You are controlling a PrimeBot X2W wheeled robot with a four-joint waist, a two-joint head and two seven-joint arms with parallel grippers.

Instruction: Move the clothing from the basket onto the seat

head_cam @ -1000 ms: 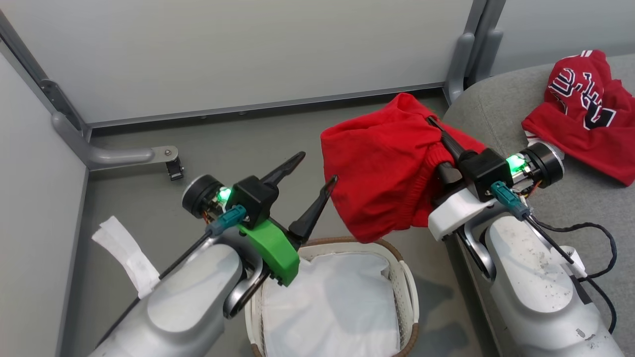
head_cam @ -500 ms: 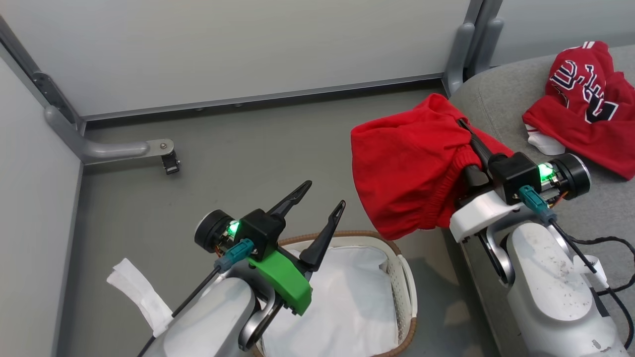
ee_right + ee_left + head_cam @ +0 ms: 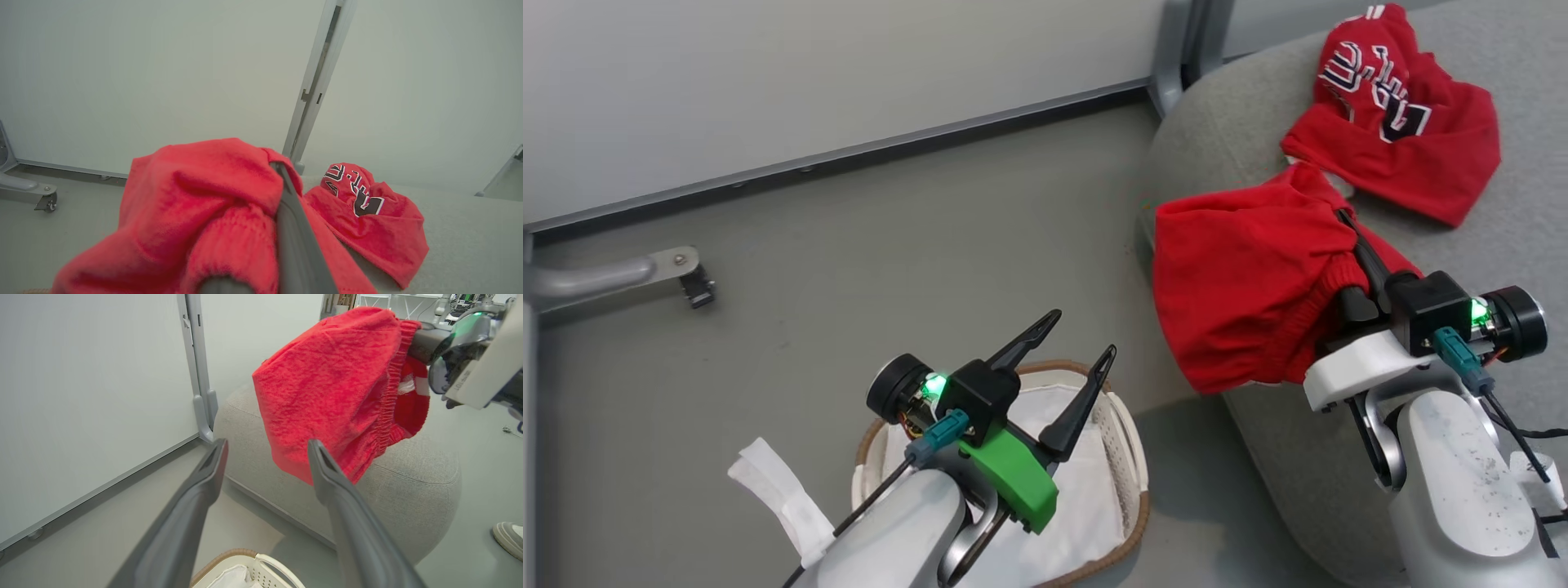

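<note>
My right gripper (image 3: 1346, 245) is shut on a bright red garment (image 3: 1250, 294), which hangs bunched over the left edge of the grey seat (image 3: 1225, 155). The right wrist view shows one finger (image 3: 294, 212) pinching the red cloth (image 3: 196, 196). A second red garment with black-and-white lettering (image 3: 1396, 122) lies on the seat behind it. My left gripper (image 3: 1085, 331) stands open and empty above the basket (image 3: 1123, 441), where a white liner (image 3: 1086, 498) shows. In the left wrist view the open gripper (image 3: 268, 443) points at the hanging garment (image 3: 327, 384).
Pale wall panels and a grey post (image 3: 1176, 49) stand behind the seat. A bracket with a caster (image 3: 686, 278) sits on the grey floor at the left. A shoe (image 3: 508, 537) shows on the floor beyond the seat.
The head view has swung right. My right gripper has carried the red garment from above the floor to over the seat's left edge. The left gripper stays open above the basket.
</note>
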